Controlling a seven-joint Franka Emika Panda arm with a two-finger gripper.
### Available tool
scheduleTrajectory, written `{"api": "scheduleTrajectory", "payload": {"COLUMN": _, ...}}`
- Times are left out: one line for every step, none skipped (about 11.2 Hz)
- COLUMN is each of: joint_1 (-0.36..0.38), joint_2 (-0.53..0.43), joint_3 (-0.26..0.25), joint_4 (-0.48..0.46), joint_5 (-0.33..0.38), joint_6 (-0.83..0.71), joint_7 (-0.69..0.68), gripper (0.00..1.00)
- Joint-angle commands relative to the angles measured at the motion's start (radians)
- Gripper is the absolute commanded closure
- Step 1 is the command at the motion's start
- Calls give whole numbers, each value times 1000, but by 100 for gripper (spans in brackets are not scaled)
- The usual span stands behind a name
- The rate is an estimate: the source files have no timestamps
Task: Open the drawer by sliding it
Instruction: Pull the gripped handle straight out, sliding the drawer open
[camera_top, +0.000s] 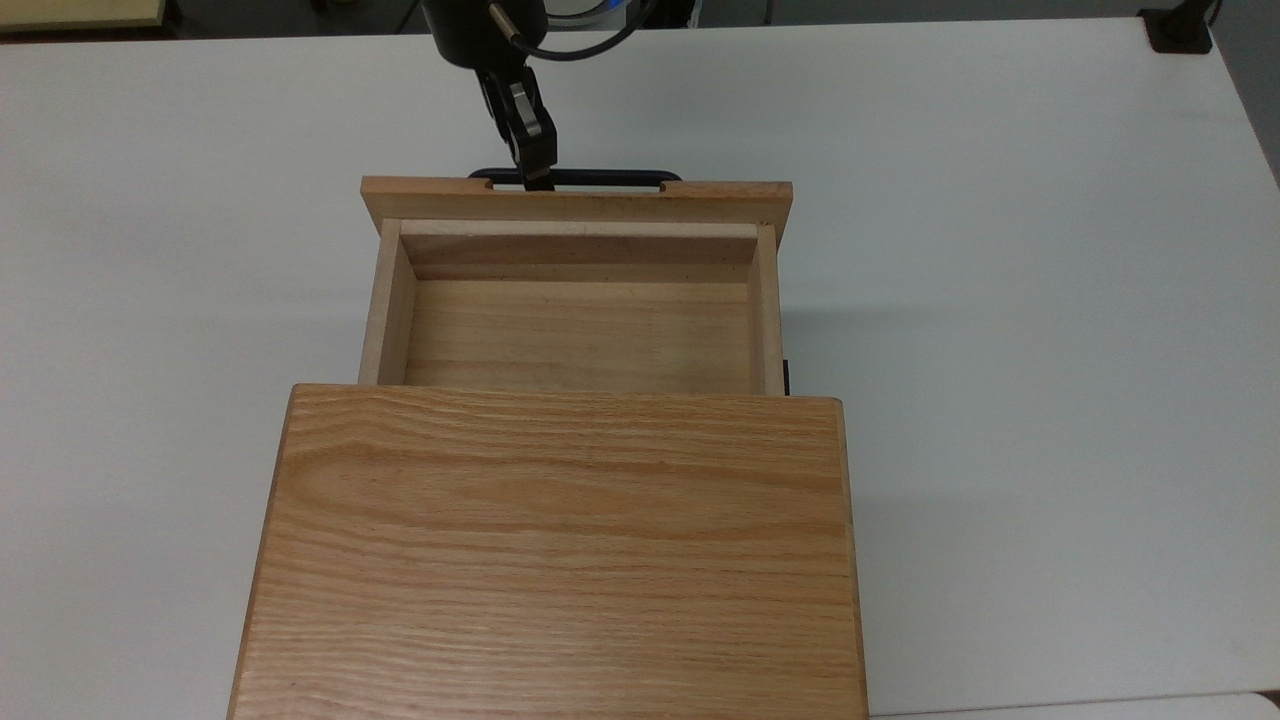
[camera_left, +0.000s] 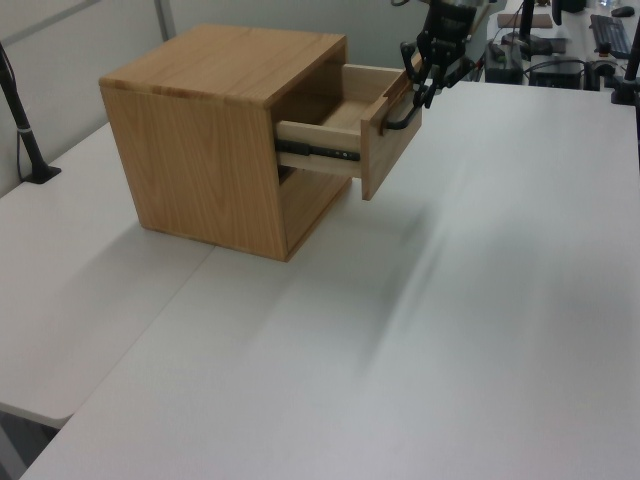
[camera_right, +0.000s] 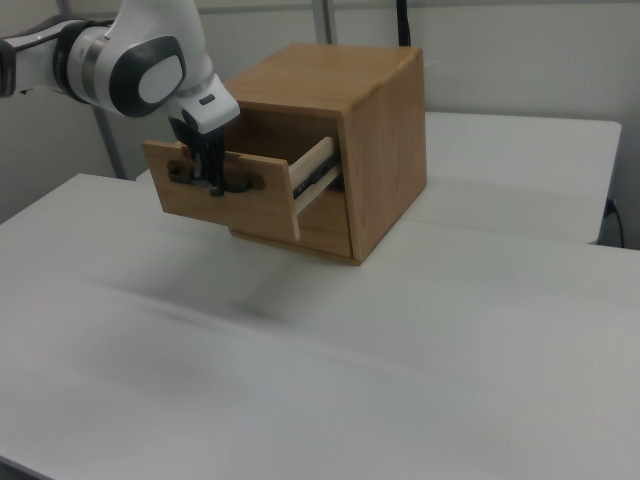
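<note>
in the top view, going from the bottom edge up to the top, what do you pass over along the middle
cabinet top → drawer → handle → gripper → bare table

Light oak wooden box-shaped drawer (camera_top: 575, 335) with thin black metal bar handle (camera_top: 600, 175): pulled well out of its cabinet, level, interior exposed. Sits upper centre of the top view, front panel toward the top edge.
</note>
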Motion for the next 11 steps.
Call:
{"api": "scheduleTrajectory", "payload": {"joint_1": 3, "joint_2": -73, "joint_3": 8, "joint_4": -41, "joint_5": -18, "joint_6": -60, "joint_7": -76, "gripper": 99}}
{"api": "scheduleTrajectory", "payload": {"joint_1": 3, "joint_2": -79, "joint_3": 8, "joint_4": -41, "joint_5": -21, "joint_6": -83, "joint_7": -84, "gripper": 98}}
{"api": "scheduleTrajectory", "payload": {"joint_1": 3, "joint_2": -83, "joint_3": 8, "joint_4": -41, "joint_5": -23, "joint_6": -101, "joint_7": -93, "gripper": 98}}
{"api": "scheduleTrajectory", "payload": {"joint_1": 3, "joint_2": -88, "joint_3": 8, "joint_4": -43, "joint_5": -33, "joint_6": -123, "joint_7": -96, "gripper": 96}}
{"api": "scheduleTrajectory", "payload": {"joint_1": 5, "joint_2": -99, "joint_3": 8, "joint_4": -49, "joint_5": -47, "joint_6": -135, "joint_7": -96, "gripper": 93}}
{"api": "scheduleTrajectory", "payload": {"joint_1": 8, "joint_2": -103, "joint_3": 8, "joint_4": -56, "joint_5": -59, "joint_6": -149, "joint_7": -95, "gripper": 92}}
{"api": "scheduleTrajectory", "payload": {"joint_1": 8, "joint_2": -108, "joint_3": 8, "joint_4": -58, "joint_5": -78, "joint_6": -167, "joint_7": -95, "gripper": 89}}
{"api": "scheduleTrajectory", "payload": {"joint_1": 8, "joint_2": -108, "joint_3": 8, "joint_4": -58, "joint_5": -79, "joint_6": -172, "joint_7": -95, "gripper": 84}}
{"api": "scheduleTrajectory", "payload": {"joint_1": 5, "joint_2": -108, "joint_3": 8, "joint_4": -55, "joint_5": -79, "joint_6": -175, "joint_7": -95, "gripper": 68}}
{"api": "scheduleTrajectory", "payload": {"joint_1": 7, "joint_2": -108, "joint_3": 8, "joint_4": -53, "joint_5": -79, "joint_6": -174, "joint_7": -95, "gripper": 46}}
{"api": "scheduleTrajectory", "payload": {"joint_1": 5, "joint_2": -108, "joint_3": 8, "joint_4": -49, "joint_5": -79, "joint_6": -174, "joint_7": -93, "gripper": 17}}
